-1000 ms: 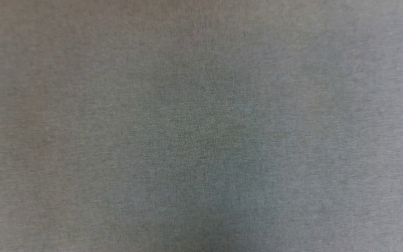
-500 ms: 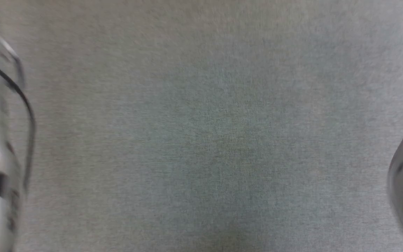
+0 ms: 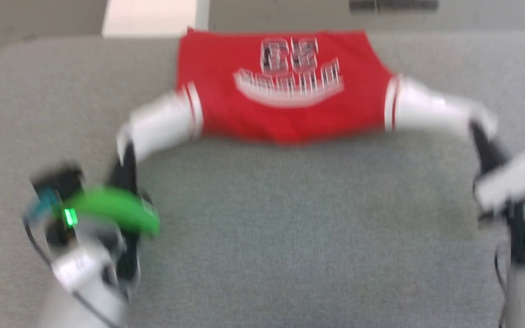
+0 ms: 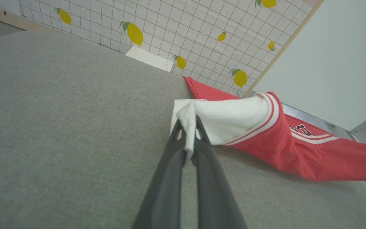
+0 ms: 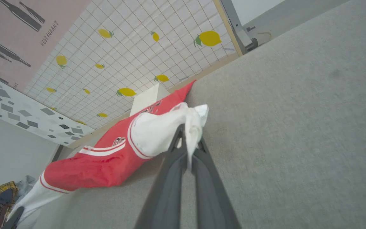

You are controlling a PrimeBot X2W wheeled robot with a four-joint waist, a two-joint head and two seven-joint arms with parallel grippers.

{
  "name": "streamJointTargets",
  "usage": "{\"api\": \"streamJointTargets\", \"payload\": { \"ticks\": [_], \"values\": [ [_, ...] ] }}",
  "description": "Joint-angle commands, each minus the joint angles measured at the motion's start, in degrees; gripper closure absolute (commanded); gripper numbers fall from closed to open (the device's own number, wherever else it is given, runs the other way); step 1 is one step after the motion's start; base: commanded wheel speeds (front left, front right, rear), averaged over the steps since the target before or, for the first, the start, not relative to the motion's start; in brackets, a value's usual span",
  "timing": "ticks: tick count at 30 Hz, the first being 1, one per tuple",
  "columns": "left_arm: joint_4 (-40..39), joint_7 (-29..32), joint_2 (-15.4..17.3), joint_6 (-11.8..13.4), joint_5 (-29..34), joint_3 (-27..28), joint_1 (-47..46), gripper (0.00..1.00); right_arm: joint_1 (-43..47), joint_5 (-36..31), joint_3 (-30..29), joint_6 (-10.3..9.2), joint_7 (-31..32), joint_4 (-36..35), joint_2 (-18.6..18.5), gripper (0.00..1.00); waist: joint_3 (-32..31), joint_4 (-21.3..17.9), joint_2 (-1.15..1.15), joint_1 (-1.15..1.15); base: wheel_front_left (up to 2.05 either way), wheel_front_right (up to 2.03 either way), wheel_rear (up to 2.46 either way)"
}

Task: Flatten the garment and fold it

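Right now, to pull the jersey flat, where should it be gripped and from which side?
By the white sleeve ends, from the near side: left sleeve in the left gripper, right sleeve in the right gripper, where both are shut. They stick out sideways from the jersey, so pulling apart spreads it.

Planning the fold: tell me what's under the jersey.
The jersey is pinched at both ends by the left tool and right tool. Grey table shows beneath the raised ends. Anything beneath the resting red body is covered.
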Motion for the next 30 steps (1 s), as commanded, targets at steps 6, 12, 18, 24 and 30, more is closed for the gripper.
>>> {"api": "streamJointTargets", "payload": {
  "ticks": [6,12,18,24,30],
  "values": [
    [-9.4,4.6,-0.2,5.3,-1.5,0.3,16.1,1.0,13.7,-0.4,-1.7,0.2,-0.2,-5.2,0.1,1.0,-12.6,0.9,0.0,0.01,0.0,0.0,0.0],
    [-15.9,9.0,1.2,10.6,-1.3,1.0,26.5,1.0,22.4,-4.4,-0.7,0.2,0.5,-9.4,-0.4,1.0,-14.3,0.7,0.0,0.01,0.0,0.0,0.0],
    [-18.2,14.1,4.1,14.4,2.0,-1.0,31.1,1.0,29.0,-9.2,3.7,0.2,4.6,-14.3,-5.0,1.0,-14.5,0.8,0.0,0.01,0.0,0.0,0.0],
    [-15.2,19.4,6.8,16.0,7.3,-5.8,30.2,1.0,28.2,-18.7,14.1,0.2,10.8,-13.5,-12.5,1.0,-14.1,0.1,0.0,0.01,0.0,0.0,0.0],
    [-13.3,20.4,6.9,16.1,8.1,-6.9,28.0,1.0,23.6,-23.5,22.6,0.2,18.0,-6.2,-14.0,1.0,-13.0,0.4,0.0,0.01,0.0,0.0,0.0]
  ]
}}
